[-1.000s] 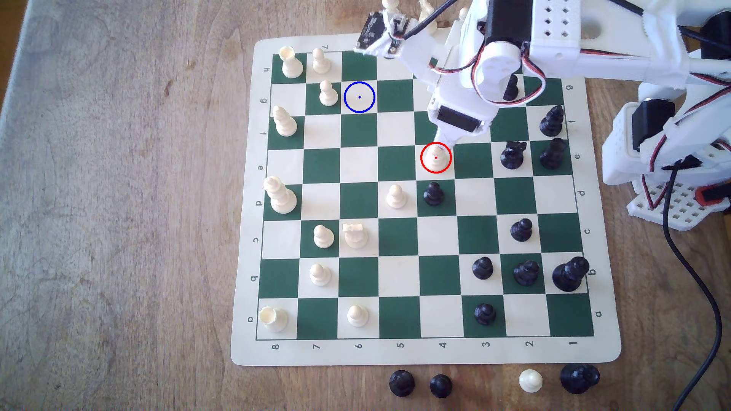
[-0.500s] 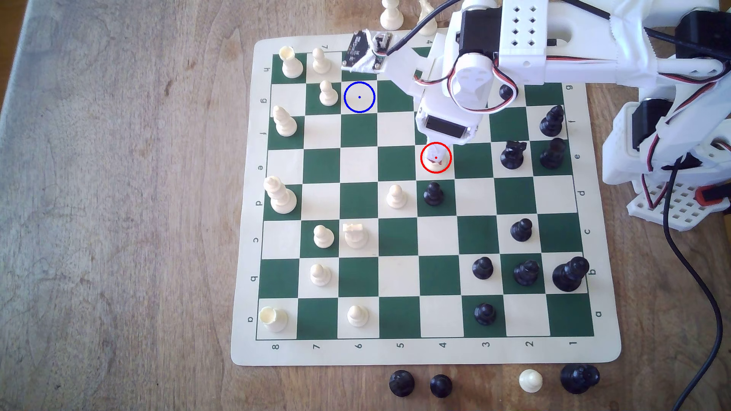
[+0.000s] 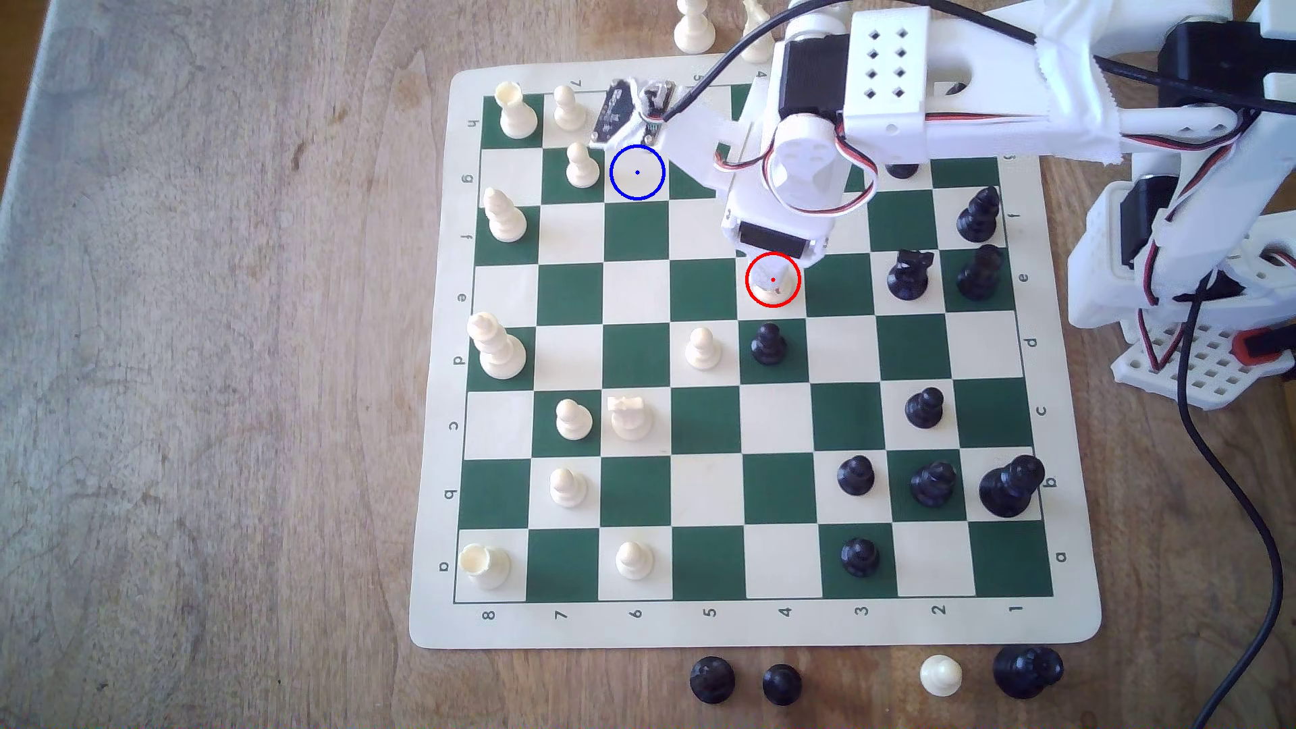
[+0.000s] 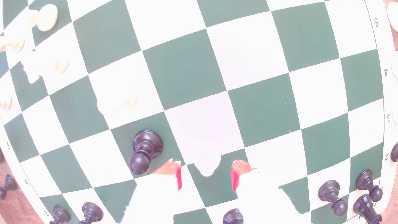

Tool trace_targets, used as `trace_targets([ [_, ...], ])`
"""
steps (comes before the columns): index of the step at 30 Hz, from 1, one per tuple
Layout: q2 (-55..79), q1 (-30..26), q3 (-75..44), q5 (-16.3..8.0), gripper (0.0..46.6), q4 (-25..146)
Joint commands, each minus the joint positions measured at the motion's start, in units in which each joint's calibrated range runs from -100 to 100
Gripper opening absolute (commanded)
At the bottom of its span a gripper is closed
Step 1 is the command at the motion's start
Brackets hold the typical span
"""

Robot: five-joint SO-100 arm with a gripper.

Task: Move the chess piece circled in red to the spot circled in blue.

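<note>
Though the arm hangs over the far half of the chessboard (image 3: 764,624), the exterior view has the gripper (image 3: 773,263) just above the chess piece (image 3: 773,286), which stands inside the red ring, mid-board. The spot (image 3: 637,172) lies well apart, toward that view's left and farther back, bare. A black pawn (image 3: 768,343) sits one square nearer.

Wrist view: the fingertips (image 4: 241,167) are parted, flanking the pale piece's top (image 4: 207,168) without clear contact. Not yet gripped, then. Grasp, lift, carry and placing all remain.

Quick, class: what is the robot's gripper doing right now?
Gripper: open, its red-tipped fingers either side of the chess piece, not clamped on it.
</note>
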Motion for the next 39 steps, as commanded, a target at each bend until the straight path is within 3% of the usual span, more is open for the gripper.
trace_targets([
  [1, 0.3, -0.5, -4.4, -0.2, 13.1, -1.3],
  [39, 5.0, -1.3, -3.1, -0.7, 11.2, -3.8],
])
